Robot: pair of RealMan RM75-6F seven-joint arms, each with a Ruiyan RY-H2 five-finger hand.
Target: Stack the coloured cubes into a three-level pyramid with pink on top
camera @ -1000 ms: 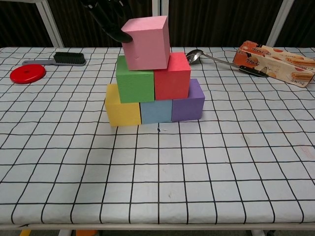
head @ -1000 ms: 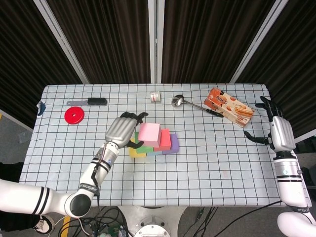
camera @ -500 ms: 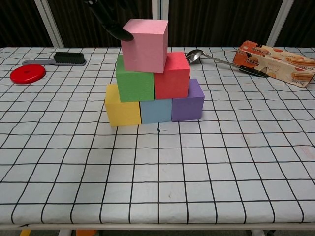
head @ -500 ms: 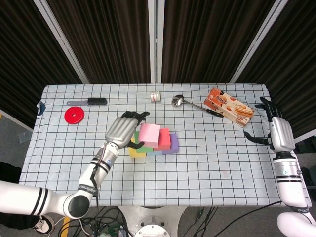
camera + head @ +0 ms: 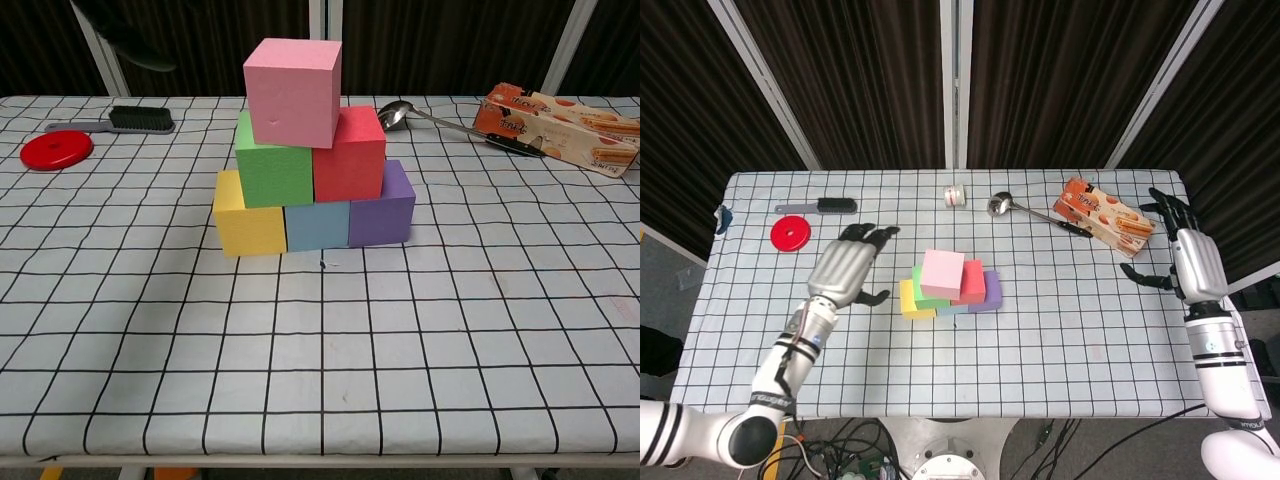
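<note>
looking down from the head view, the pink cube [image 5: 942, 274] sits on top of the stack at the middle of the table [image 5: 1060, 330], over the green cube [image 5: 919, 288] and red cube [image 5: 971, 281], with the yellow cube [image 5: 912, 303] and purple cube [image 5: 987, 291] showing at the ends of the bottom row. the left hand [image 5: 843, 268] hovers to the left of the pile, apart from it, fingers spread and holding nothing. the right hand [image 5: 1185, 256] hangs near the table's right edge, well away from the cubes, fingers apart and empty, just beside the biscuit box [image 5: 1106, 217]. a red disc [image 5: 790, 233], a brush [image 5: 820, 207], a small roll of tape [image 5: 956, 195] and a ladle [image 5: 1025, 210] lie along the far side.

in the chest view the pyramid reads plainly: yellow, blue cube [image 5: 317, 226] and purple on the cloth, green and red on those, pink on top. the pink cube sits a little toward the green side and slightly turned, yet rests flat. neither hand shows clearly here; only a dark shape at the top left.

by my judgement all three levels stand and nothing touches them, so the task looks finished, with at most a small squaring of the top cube left.
</note>
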